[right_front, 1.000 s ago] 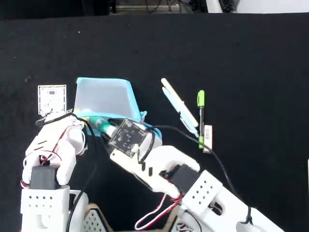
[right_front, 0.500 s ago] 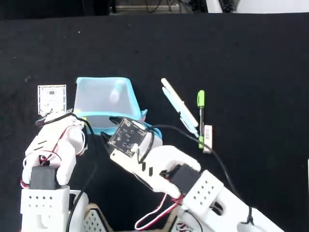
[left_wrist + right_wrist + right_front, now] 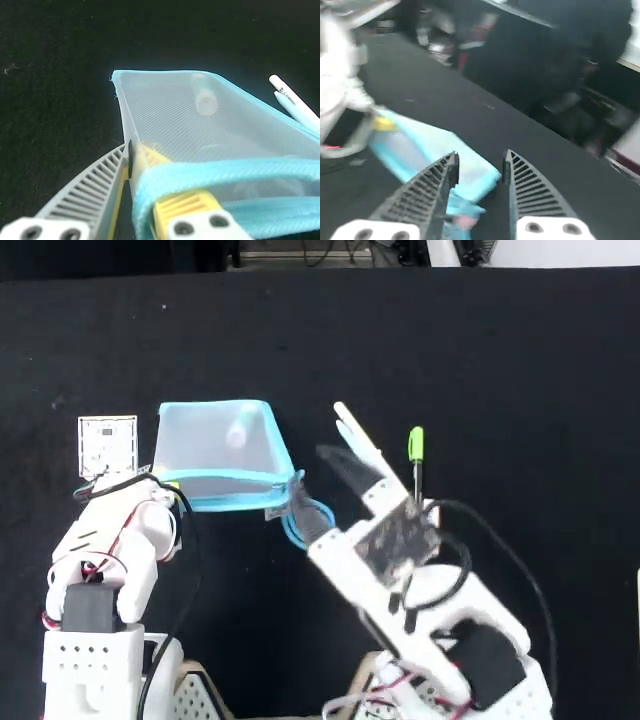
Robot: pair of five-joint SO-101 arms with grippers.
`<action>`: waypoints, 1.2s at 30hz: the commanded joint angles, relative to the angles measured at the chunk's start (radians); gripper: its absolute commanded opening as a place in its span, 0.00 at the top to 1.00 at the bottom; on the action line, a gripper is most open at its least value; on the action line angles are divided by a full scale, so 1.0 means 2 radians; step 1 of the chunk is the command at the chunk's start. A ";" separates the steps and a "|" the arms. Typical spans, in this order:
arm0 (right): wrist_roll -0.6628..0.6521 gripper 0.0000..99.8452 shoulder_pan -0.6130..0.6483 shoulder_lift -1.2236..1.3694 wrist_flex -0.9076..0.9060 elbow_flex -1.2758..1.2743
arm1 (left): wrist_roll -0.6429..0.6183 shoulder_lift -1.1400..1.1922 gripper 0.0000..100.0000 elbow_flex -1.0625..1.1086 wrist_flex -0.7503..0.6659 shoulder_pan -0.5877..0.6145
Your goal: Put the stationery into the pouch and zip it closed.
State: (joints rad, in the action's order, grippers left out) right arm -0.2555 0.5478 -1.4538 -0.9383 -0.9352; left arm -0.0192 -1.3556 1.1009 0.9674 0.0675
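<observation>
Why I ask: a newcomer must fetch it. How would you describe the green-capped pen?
On the black table, find the translucent blue-edged pouch. To its right in the high view lie two pale pens at a slant, and just past them the green-capped pen. It alone has a bright green cap on a thin dark barrel.

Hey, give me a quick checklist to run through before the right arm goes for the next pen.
1. Pouch held steady: ok. The left gripper has its jaws clamped on the rim of the pouch.
2. Pouch mouth open: ok. The rim gapes toward the arms.
3. Right gripper free: ok. Jaws open, nothing between them.
4. Pens reachable: ok. The white pens and the green-capped pen lie on the table beside the pouch.
5. All stationery inside: not ok. One item is in the pouch.
6. Zipper pull located: cannot tell.
</observation>
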 commanded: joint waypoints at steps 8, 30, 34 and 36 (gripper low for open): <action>-0.001 0.86 -0.147 0.262 0.107 0.057 | -0.004 -0.007 0.97 0.000 -0.003 -0.006; 0.077 0.86 -0.255 0.738 -0.039 0.391 | -0.004 -0.008 0.97 0.009 -0.018 -0.005; 0.077 0.86 -0.268 0.738 -0.127 0.451 | -0.004 -0.008 0.97 0.010 -0.019 -0.005; 0.076 0.86 -0.274 0.742 -0.158 0.464 | -0.004 -0.008 0.97 0.010 -0.018 -0.005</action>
State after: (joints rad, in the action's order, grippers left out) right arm -0.1097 0.0276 0.0269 -1.1607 -0.0990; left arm -0.0192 -1.3571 1.1331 0.9536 0.0675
